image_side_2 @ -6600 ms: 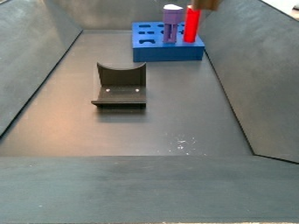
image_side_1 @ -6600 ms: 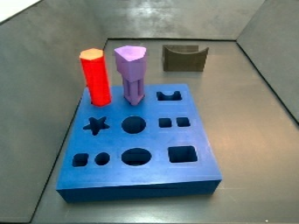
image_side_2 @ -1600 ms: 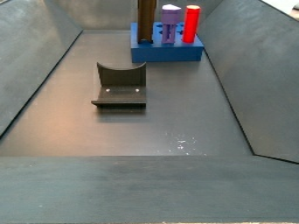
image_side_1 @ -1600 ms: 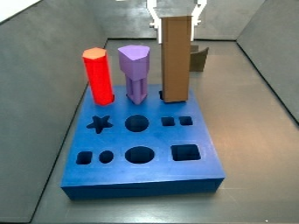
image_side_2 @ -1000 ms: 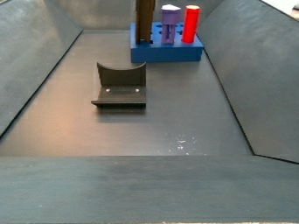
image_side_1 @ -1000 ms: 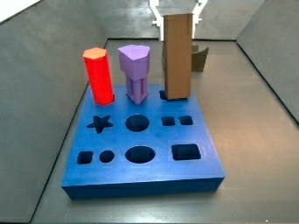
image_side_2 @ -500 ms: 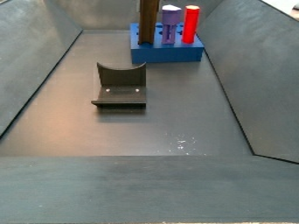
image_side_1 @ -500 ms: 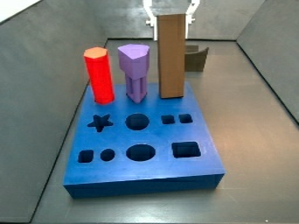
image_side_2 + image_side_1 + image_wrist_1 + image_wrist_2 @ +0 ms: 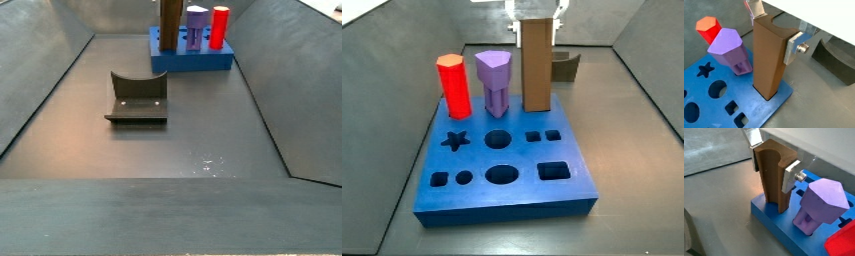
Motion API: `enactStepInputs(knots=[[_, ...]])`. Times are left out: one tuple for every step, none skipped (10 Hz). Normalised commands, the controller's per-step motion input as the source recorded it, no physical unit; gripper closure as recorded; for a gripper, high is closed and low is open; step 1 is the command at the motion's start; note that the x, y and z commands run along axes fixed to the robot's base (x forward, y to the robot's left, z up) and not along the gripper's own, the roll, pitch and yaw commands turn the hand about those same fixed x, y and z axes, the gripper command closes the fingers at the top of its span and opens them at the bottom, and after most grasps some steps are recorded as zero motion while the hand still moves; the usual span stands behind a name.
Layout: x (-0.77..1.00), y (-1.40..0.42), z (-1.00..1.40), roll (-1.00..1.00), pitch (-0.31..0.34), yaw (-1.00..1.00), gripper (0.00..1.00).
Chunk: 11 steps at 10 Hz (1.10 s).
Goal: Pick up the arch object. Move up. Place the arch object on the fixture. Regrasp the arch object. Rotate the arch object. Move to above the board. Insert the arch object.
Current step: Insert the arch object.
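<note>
Silver finger plates clamp the arch object from both sides near its top, and that is the gripper pinching it firmly, high above the board. In both wrist views the brown column stands upright, its lower end right at the board's far edge, beside the purple pentagonal peg. Whether the tip has entered its hole or only rests at the mouth, I cannot tell from here.

Going by the task list, this looks like the last step: the piece is upright, over the board, held by its upper end, so picking, regrasping and rotating appear done. What remains is seating it fully and letting go. In a side view the arch object rises well above the purple peg and the red hexagonal peg, which suggests it is not yet sunk to depth.

Materials now: the column is matte brown with flat faces and one rounded groove running its length, seen in a wrist view. The board is a thick blue slab, smooth, cut with star, round and square holes. Behind it sits the fixture, dark olive, bare. From the opposite side view the fixture shows its curved dip, well apart from the board.
</note>
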Motion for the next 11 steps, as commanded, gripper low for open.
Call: enactStepInputs(knots=[[0.0,-0.19,0.0,0.09,0.0,0.0,1.0],[-0.1,-0.48,-0.29,0.42,-0.049,0.04,1.0],[-0.03,-0.54,-0.27,0.5,0.0,0.06,1.0],[0.0,-0.53,-0.19,0.5,0.0,0.04,1.0],[0.04,-0.25,-0.29,0.5,0.0,0.05,1.0],[0.13,0.0,-0.11,0.38,0.067,0.05,1.0],[0.0,0.0,0.0,0.01,0.0,0.0,1.0],[0.1,0.12,-0.06,0.11,0.026,0.0,1.0],[0.04,0.16,-0.11,0.16,0.034,0.0,1.0],[0.12,0.06,0.0,0.08,0.061,0.0,1.0],[0.0,-0.03,0.0,0.0,0.0,0.0,1.0]])
